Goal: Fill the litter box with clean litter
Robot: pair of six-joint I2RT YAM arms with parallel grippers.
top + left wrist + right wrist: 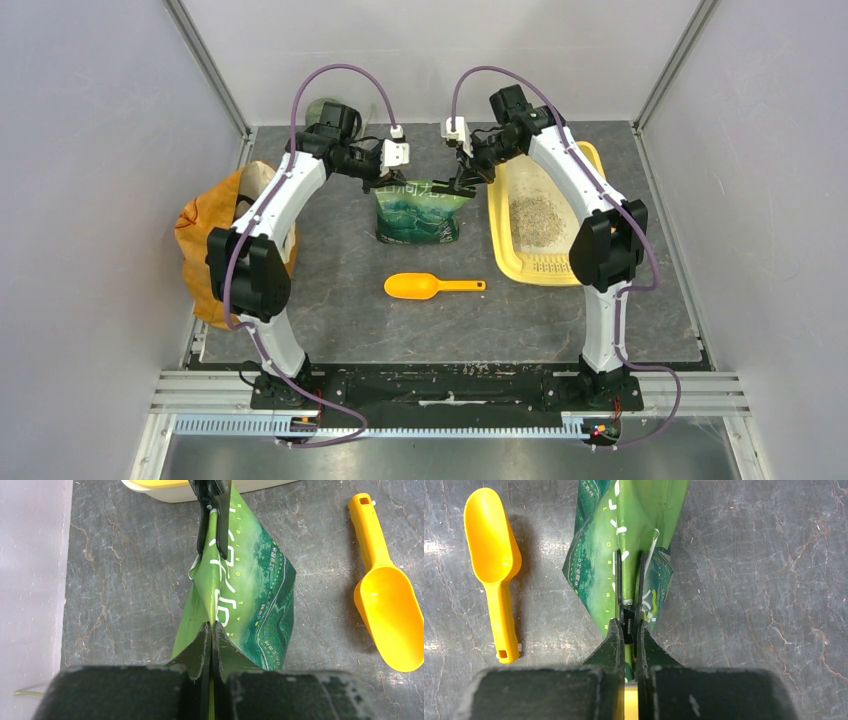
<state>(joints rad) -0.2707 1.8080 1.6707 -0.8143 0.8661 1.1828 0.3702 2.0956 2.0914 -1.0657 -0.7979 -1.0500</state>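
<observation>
The yellow litter box (498, 225) lies at the right of the table, with a loose pile of grey-beige clean litter (537, 214) in its basin and a slotted grille (548, 266) at its near end. Left of it a green printed pouch (420, 218) stands upright. My left gripper (386, 182) is shut on the pouch's folded top edge (215, 607), seen close in the left wrist view (210, 626). My right gripper (461, 181) is shut on a black spring clip (629, 587) clamped on the pouch's top, as the right wrist view shows (628, 622).
An orange scoop (425, 287) lies in front of the pouch, its handle pointing right. A crumpled orange-yellow bag (205, 250) sits against the left wall. A greenish round object (322, 108) stands at the back behind the left arm. Walls close the table on three sides.
</observation>
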